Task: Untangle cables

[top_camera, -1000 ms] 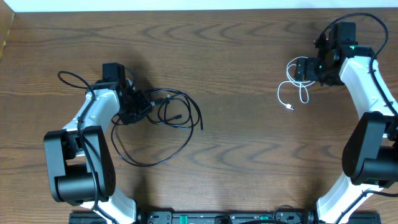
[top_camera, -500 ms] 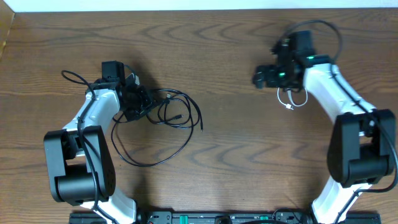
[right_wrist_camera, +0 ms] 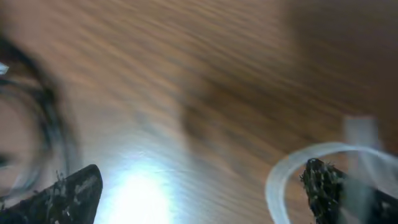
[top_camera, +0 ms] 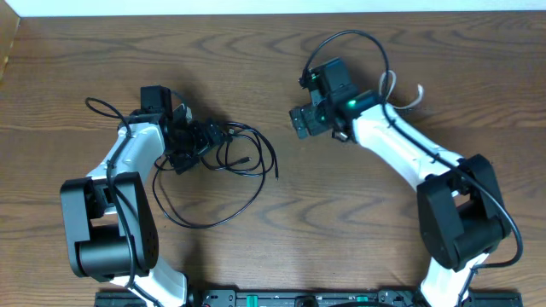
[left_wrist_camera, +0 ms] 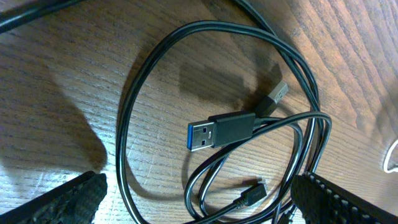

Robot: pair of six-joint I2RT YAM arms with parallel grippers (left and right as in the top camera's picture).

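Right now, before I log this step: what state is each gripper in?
Left gripper: open, holding nothing; the thin black looped cable lies loose below it.
Right gripper: open, holding nothing.

Dark brown, wood-grained table [top_camera: 281,213]. Black cable [left_wrist_camera: 231,128] with a blue-tipped plug [left_wrist_camera: 200,136]. White cable [right_wrist_camera: 311,149]. Arms [top_camera: 397,145] are white with black joints.
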